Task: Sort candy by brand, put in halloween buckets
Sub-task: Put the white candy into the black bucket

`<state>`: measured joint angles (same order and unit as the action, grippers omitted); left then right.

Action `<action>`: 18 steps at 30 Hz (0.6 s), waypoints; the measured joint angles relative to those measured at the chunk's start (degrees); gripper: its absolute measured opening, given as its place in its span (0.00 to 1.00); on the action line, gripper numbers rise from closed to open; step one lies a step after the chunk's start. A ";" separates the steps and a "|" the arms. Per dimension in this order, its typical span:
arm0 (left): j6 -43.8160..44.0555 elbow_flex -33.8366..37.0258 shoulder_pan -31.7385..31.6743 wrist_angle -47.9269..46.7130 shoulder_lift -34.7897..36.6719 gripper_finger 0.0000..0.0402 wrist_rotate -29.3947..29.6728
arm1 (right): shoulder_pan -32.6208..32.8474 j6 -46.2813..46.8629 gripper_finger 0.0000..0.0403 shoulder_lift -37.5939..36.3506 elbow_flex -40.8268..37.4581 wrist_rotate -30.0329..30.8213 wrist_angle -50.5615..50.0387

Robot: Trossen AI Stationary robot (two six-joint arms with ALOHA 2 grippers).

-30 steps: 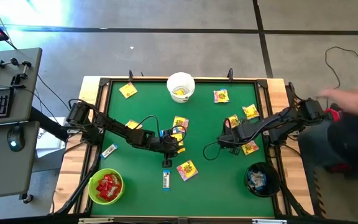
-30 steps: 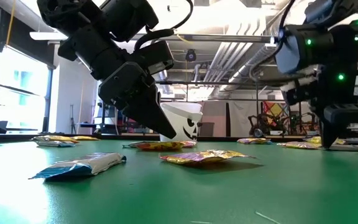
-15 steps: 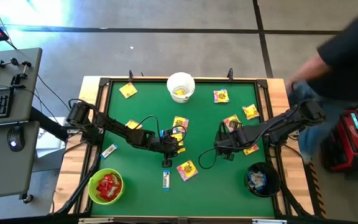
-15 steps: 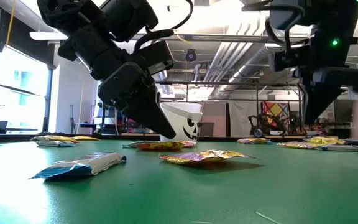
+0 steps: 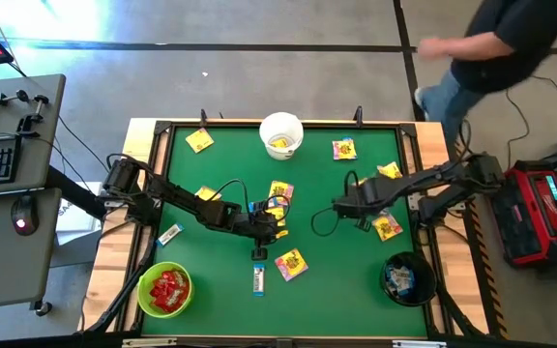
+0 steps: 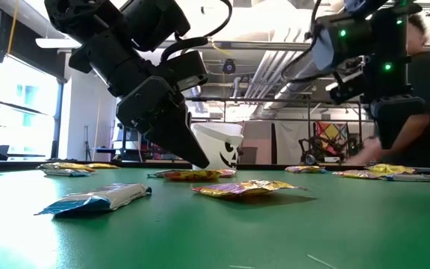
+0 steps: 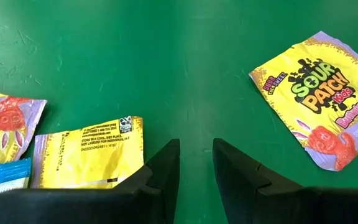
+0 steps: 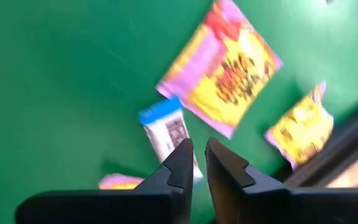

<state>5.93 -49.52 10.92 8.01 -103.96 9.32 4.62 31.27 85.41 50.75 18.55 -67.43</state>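
1. The candy lies scattered over the green tabletop (image 5: pixel 211 159): a yellow packet (image 5: pixel 199 140) near the far left corner, another (image 5: pixel 343 149) near the far edge right of middle, one (image 5: pixel 291 263) towards the near edge at the middle, and a small heap (image 5: pixel 278 196) at the centre.
2. A white-and-blue bar (image 5: pixel 258 280) lies close to the near edge; another (image 5: pixel 170 234) lies by the left edge.
3. The white bucket (image 5: pixel 281 134) stands at the middle of the far edge with yellow candy inside.
4. The lime green bucket (image 5: pixel 165 289) stands in the near left corner, filled with red packets.
5. The black bucket (image 5: pixel 407 277) stands in the near right corner with white-and-blue bars in it.
6. The left gripper (image 5: pixel 277 228) is low over the tabletop's centre, just beside the central heap; its fingers (image 7: pixel 165 168) stand a narrow gap apart with nothing between them, bare green showing through.
7. A yellow packet turned print-down (image 7: pixel 89 154) lies right next to that gripper.
8. The right gripper (image 5: pixel 339 206) hangs above the right half of the tabletop; its fingers (image 8: pixel 181 160) show only a slim gap and hold nothing.
9. More yellow packets (image 5: pixel 389 227) lie near the right edge.
10. A person (image 5: pixel 491 43) stands beyond the far right corner.
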 joint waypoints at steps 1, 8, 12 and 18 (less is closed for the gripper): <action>0.16 0.00 0.00 -0.13 0.00 0.22 0.00 | -0.69 0.16 0.07 0.00 -0.01 -0.37 -1.15; 2.59 0.00 -0.01 -0.26 0.00 0.22 -0.02 | -3.02 2.41 0.01 -0.01 -4.83 -1.52 -2.22; 4.16 -0.02 -0.10 -0.28 0.00 0.21 0.00 | -3.52 6.73 0.00 -0.51 -10.02 -2.47 0.88; 7.97 -0.80 -1.79 -0.51 -0.02 0.17 -0.30 | -2.97 8.80 0.00 -2.95 -13.27 -2.80 7.27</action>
<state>13.90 -50.32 9.12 7.50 -103.98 9.02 1.65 40.07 82.45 37.47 15.75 -60.16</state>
